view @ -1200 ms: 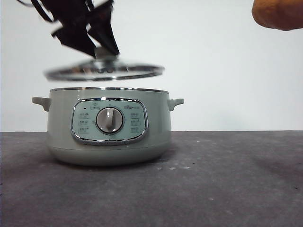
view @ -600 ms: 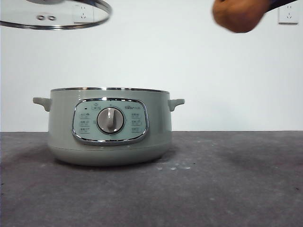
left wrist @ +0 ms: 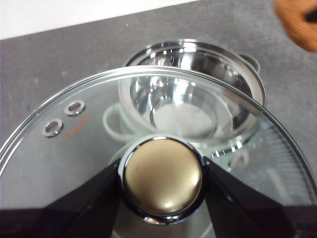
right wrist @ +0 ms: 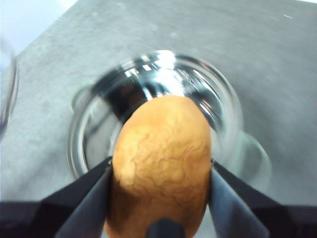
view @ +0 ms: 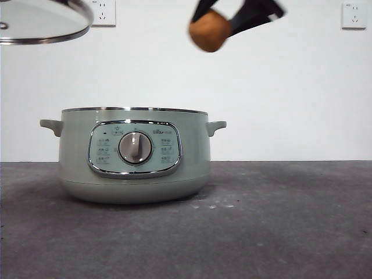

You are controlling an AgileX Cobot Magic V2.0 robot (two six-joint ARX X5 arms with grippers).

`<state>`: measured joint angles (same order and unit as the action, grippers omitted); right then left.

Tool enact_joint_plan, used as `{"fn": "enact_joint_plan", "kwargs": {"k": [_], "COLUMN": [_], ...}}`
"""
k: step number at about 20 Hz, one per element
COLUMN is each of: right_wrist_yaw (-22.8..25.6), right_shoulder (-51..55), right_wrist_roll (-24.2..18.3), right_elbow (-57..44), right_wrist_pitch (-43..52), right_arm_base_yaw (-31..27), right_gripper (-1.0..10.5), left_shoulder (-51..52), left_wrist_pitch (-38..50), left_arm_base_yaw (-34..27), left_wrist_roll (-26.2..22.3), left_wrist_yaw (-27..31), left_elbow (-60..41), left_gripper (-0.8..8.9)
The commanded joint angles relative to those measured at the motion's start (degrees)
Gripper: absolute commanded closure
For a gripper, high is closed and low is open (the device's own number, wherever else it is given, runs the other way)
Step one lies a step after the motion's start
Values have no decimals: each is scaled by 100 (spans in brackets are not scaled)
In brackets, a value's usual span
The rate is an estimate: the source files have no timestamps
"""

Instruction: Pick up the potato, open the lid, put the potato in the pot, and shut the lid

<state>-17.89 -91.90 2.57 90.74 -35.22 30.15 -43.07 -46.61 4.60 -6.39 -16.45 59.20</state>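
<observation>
The sage-green pot (view: 133, 154) stands open on the dark table, its steel inside showing in both wrist views (left wrist: 193, 99) (right wrist: 153, 109). My right gripper (view: 232, 17) is shut on the orange-brown potato (view: 209, 31) (right wrist: 161, 163), high above the pot's right rim. My left gripper (left wrist: 162, 178) is shut on the knob (left wrist: 162, 177) of the glass lid (view: 40, 23) (left wrist: 74, 129), held high at the upper left, off to the pot's left side. The potato (left wrist: 299, 22) also shows as an orange blur in the left wrist view.
The pot's control panel with its silver dial (view: 135, 147) faces the front camera. Two small handles (view: 51, 125) stick out at the sides. Wall sockets (view: 104, 11) sit on the white wall behind. A few pale specks (view: 212, 205) lie on the table beside the pot.
The lid rose off the pot and went up and left. The potato in the right gripper travelled left from the top right corner to above the pot's right rim.
</observation>
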Motion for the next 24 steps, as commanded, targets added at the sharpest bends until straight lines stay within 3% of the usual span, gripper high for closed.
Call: {"fn": "enact_joint_plan", "kwargs": {"k": [1,6,10,24], "right_wrist_yaw": [-4,186,468,1196], "right_shoulder": [-774,-2476,-3515,-4424], "right_wrist_roll": [-219,-428,-634,-1182], "right_elbow": [824,2686,3565,3692], "right_wrist_pitch": [-184,-710,-1204,-1731], "right_arm_base_yaw": [225,597,737,925], "right_gripper": [963,963,963,963], "left_shoulder": [483,1075,1276,1303], "left_wrist_pitch": [50,-470,-654,-656], "left_arm_base_yaw": [-20,-20,-20,-17], "left_wrist_roll": [83,85,162,164], "left_wrist_yaw": [-20,13,0,-4], "left_elbow": [-87,-125,-125,-125], "left_gripper": [822,822,822,822]}}
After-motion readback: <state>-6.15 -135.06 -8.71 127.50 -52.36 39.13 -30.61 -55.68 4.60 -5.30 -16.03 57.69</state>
